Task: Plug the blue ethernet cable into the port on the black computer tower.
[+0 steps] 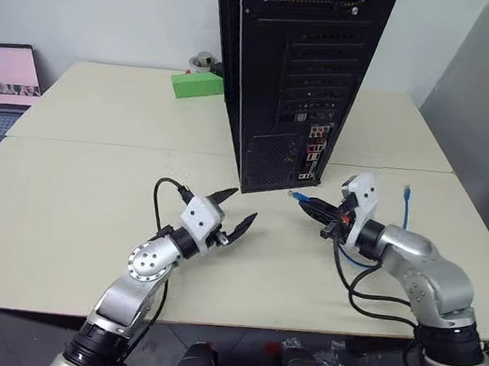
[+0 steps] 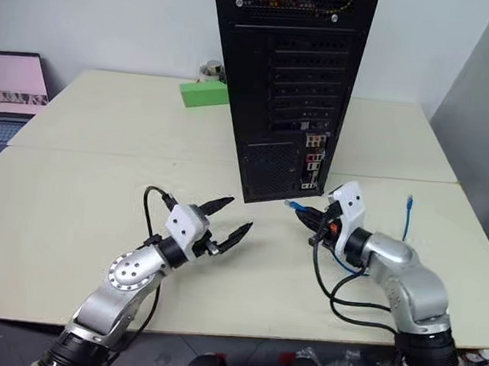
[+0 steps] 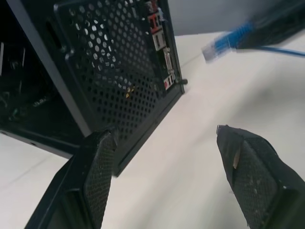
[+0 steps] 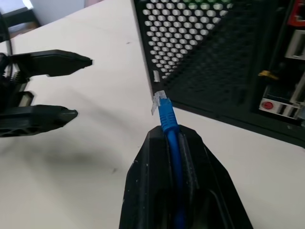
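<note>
a green block [image 1: 196, 84] (far back) on the table [image 1: 72, 194], a laptop [image 1: 5, 85] beside.

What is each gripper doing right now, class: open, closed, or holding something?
Left gripper: open, holding nothing.
Right gripper: closed on the blue ethernet cable, its plug sticking out past the fingertips.
</note>
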Robot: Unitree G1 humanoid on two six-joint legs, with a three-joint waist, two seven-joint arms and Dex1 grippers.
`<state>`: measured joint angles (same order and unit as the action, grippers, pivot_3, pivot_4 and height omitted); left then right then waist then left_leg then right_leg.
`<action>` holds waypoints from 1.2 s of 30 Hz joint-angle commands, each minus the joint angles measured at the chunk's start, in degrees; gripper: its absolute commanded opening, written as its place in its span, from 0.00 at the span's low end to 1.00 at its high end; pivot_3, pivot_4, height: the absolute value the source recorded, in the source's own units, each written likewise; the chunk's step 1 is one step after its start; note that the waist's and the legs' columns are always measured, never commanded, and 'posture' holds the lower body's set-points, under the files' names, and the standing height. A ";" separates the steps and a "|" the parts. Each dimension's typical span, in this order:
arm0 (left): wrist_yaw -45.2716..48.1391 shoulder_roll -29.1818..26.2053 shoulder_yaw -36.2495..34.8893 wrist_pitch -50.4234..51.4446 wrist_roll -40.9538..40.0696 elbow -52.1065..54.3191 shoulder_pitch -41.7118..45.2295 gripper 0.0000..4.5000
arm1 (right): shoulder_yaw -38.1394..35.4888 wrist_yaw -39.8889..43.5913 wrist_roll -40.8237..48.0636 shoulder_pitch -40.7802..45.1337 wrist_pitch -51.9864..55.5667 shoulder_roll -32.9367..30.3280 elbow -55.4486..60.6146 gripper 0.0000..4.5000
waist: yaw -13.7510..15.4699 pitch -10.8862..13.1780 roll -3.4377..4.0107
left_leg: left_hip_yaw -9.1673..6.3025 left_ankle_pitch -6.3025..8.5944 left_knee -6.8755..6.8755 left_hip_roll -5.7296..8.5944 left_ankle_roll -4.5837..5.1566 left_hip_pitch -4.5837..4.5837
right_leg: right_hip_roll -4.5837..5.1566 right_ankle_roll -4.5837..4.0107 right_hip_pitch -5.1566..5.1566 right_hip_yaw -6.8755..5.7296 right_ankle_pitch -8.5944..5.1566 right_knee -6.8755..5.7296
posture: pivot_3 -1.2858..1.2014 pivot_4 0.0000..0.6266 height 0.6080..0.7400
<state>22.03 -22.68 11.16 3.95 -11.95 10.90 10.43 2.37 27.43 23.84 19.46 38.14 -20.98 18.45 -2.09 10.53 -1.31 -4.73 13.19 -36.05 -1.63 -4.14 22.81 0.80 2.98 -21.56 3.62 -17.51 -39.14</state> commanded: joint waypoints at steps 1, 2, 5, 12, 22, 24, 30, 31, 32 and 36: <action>-5.09 4.79 -1.49 6.86 0.24 3.41 3.67 0.78 | 0.45 -9.26 -5.76 0.43 -6.48 5.99 1.04 0.00 | 0.10 0.00 0.00 | -0.01 0.00 0.00 0.00 0.00 0.01 | 0.00 0.00 0.00 -0.01 0.00 0.00 | 0.52 0.24 1.00; -5.19 5.44 -1.54 7.75 0.53 3.55 4.03 0.78 | 0.55 -10.01 -6.56 0.39 -7.02 6.86 0.87 0.00 | 0.11 0.00 0.00 | -0.01 0.00 -0.01 0.01 -0.01 0.01 | 0.00 0.00 0.01 0.00 0.00 0.00 | 0.52 0.24 1.00; -7.04 8.37 -0.90 8.99 1.84 3.35 5.52 0.78 | 0.50 -15.30 -9.77 1.39 -8.11 10.46 -0.56 0.00 | 0.18 0.00 0.00 | 0.02 -0.01 0.00 0.04 -0.01 0.02 | 0.02 0.00 0.02 0.04 0.00 0.06 | 0.52 0.24 1.00; -10.55 13.42 0.50 7.97 7.00 2.12 8.57 0.78 | -2.42 -22.29 -11.21 5.12 -4.16 14.78 -1.85 0.00 | 0.25 -0.01 0.01 | 0.02 -0.01 0.00 0.05 -0.02 0.02 | 0.03 -0.01 0.00 0.04 0.01 0.05 | 0.52 0.24 1.00; -7.22 17.15 1.11 9.80 6.22 2.43 9.38 0.78 | -2.65 -25.24 -11.83 7.84 -2.96 17.74 -1.85 0.00 | 0.24 -0.01 0.01 | 0.03 -0.01 0.01 0.05 -0.02 0.03 | 0.03 -0.01 0.00 0.04 0.01 0.06 | 0.52 0.24 1.00; -5.84 16.94 1.17 10.28 5.46 3.13 9.12 0.78 | -2.90 -25.64 -11.93 8.10 -3.22 17.86 -2.01 0.00 | 0.23 -0.01 0.01 | 0.03 -0.01 0.01 0.05 -0.02 0.04 | 0.03 -0.01 -0.01 0.05 0.01 0.06 | 0.52 0.24 1.00; -2.76 15.02 0.76 10.27 5.41 3.66 9.23 0.78 | -3.36 -26.18 -12.30 8.52 -3.22 17.78 -2.40 0.00 | 0.21 -0.01 0.01 | 0.04 -0.01 0.02 0.05 -0.02 0.03 | 0.03 -0.01 -0.01 0.05 0.01 0.06 | 0.52 0.24 1.00; -2.56 14.86 0.70 10.20 5.49 3.65 9.27 0.78 | -3.43 -26.25 -12.30 8.57 -3.25 17.78 -2.46 0.00 | 0.21 -0.01 0.01 | 0.04 -0.01 0.02 0.05 -0.02 0.03 | 0.03 -0.01 -0.01 0.06 0.01 0.06 | 0.52 0.24 1.00; -2.44 14.74 0.50 10.25 5.38 3.59 9.34 0.78 | -3.42 -26.24 -12.27 8.64 -3.31 17.78 -2.55 0.00 | 0.21 -0.01 0.01 | 0.04 -0.01 0.02 0.05 -0.02 0.03 | 0.03 -0.01 -0.02 0.06 0.01 0.06 | 0.52 0.24 1.00; -1.99 14.49 -0.08 10.34 5.19 3.16 9.71 0.78 | -3.29 -26.07 -12.13 9.11 -3.54 17.82 -3.34 0.00 | 0.21 -0.01 0.01 | 0.04 -0.01 0.02 0.05 -0.02 0.03 | 0.03 -0.01 -0.02 0.06 0.01 0.06 | 0.52 0.24 1.00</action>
<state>19.62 -8.24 11.76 14.72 -6.42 11.83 18.96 -0.41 1.19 11.90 27.12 35.76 -3.30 14.16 -1.88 10.52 -1.30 -4.69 13.19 -36.03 -1.58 -4.16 22.85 0.83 2.97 -21.59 3.68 -17.50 -39.08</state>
